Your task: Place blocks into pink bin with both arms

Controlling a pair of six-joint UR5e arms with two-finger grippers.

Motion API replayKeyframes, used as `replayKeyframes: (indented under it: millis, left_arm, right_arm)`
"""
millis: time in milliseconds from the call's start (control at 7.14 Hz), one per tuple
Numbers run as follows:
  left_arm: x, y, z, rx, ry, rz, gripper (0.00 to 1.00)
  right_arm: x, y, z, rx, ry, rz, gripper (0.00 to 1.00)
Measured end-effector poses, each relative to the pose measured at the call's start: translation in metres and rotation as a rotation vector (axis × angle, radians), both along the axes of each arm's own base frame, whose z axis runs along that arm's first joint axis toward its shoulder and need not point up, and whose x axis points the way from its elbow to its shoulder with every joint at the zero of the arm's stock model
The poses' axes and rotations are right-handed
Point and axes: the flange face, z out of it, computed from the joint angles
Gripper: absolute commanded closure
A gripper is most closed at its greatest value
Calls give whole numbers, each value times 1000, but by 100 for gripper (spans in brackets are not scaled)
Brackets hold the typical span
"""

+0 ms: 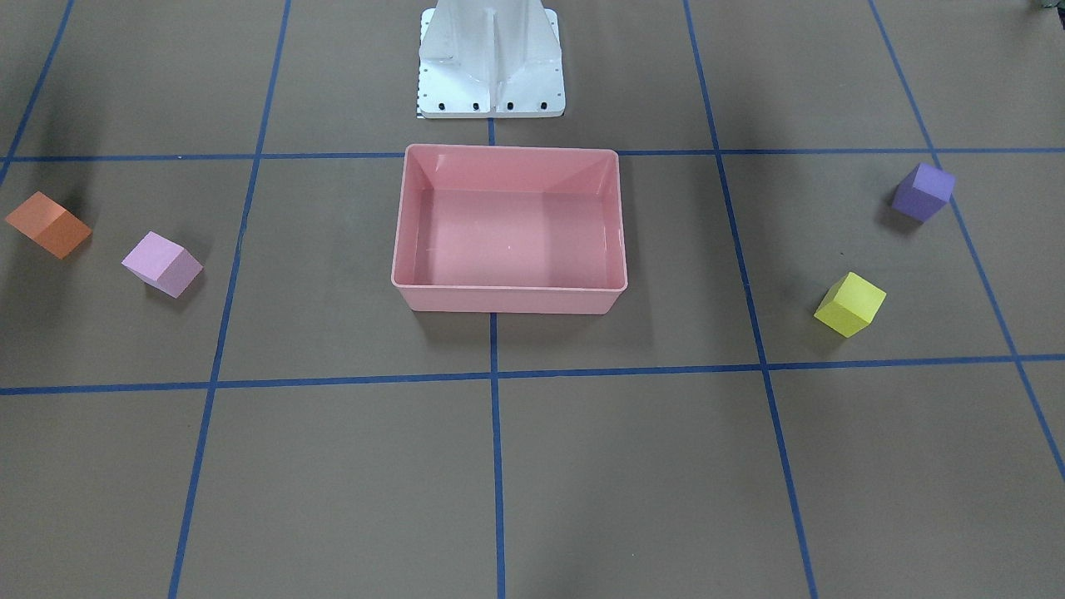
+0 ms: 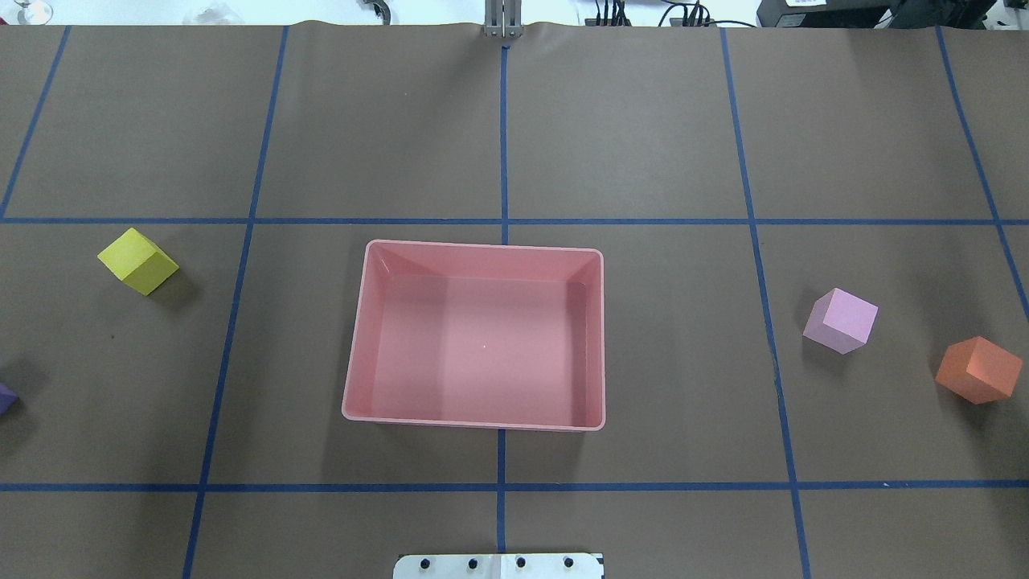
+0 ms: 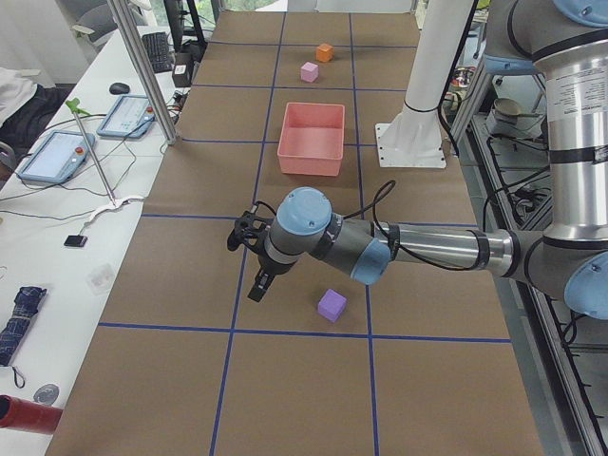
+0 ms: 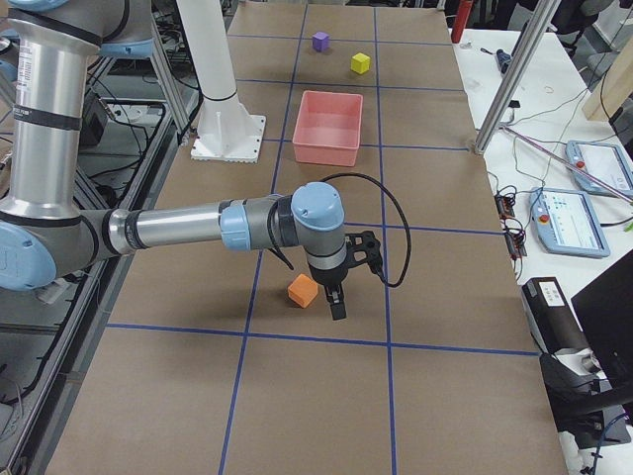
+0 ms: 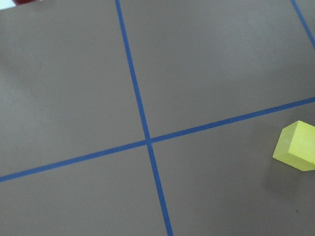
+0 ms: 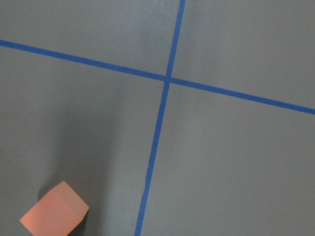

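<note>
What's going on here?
Nothing binned yet: the shallow salmon-pink plastic bin sits empty mid-table. The orange foam cube and lilac foam cube lie on the robot's right, the yellow foam cube and purple foam cube on its left. The right gripper hangs beside the orange cube, the left gripper near the purple.

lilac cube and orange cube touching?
Apart. The overhead view shows a strip of bare table between the lilac cube and the orange cube.
</note>
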Motion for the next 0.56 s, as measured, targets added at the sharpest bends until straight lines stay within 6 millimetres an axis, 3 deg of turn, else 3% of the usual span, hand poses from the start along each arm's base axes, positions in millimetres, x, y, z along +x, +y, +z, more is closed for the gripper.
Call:
replayKeyframes:
  millis: [280, 560]
  left_arm:
    - [35, -14, -17, 103, 9, 80, 0]
    - [102, -34, -28, 149, 12, 210, 0]
  right_arm:
    - [-1, -3, -4, 78, -11, -4, 0]
    - [-2, -3, 2, 95, -15, -5, 0]
